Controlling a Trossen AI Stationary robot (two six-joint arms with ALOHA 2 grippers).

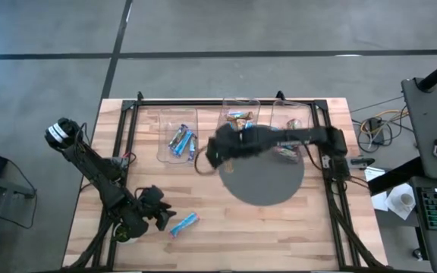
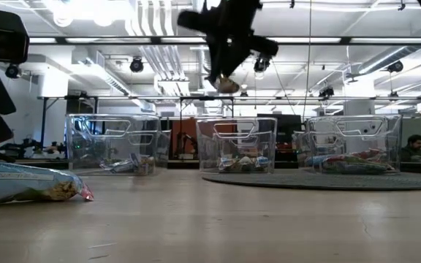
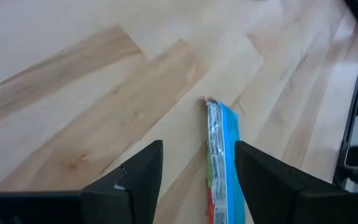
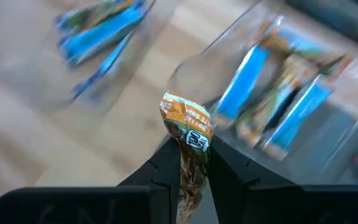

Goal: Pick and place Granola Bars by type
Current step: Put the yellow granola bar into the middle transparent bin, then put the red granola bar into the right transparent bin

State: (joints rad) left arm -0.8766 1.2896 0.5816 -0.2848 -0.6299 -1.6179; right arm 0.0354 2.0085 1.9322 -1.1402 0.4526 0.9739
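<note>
My right gripper [image 4: 194, 168] [image 1: 209, 158] is shut on an orange, tan-green granola bar [image 4: 188, 149], high above the table [image 2: 225, 69], over the near side of the left and middle bins. My left gripper [image 3: 197, 168] is open near the table's near left corner [image 1: 161, 214], low over a bright blue bar [image 3: 221, 155] that lies flat on the wood [image 1: 184, 224] [image 2: 28, 186]. Its fingers are over that bar's end; whether one touches it, I cannot tell. More bars lie in three clear bins. My right gripper pinches the tan-green bar between its two fingers, across the bar's length. The bar's orange crimped end [image 4: 185, 115] sticks out past the fingertips. In the low view the fingers point down and the bar's end [image 2: 227, 85] hangs below them, lifted clear of the table.
Three clear bins stand in a row at the far edge: left [image 1: 179, 136] with blue bars, middle [image 1: 240, 117] and right [image 1: 294, 121] with mixed wrappers. A dark round mat [image 1: 264, 178] lies before the right two. Black frame rails [image 1: 131, 136] run along the table's sides.
</note>
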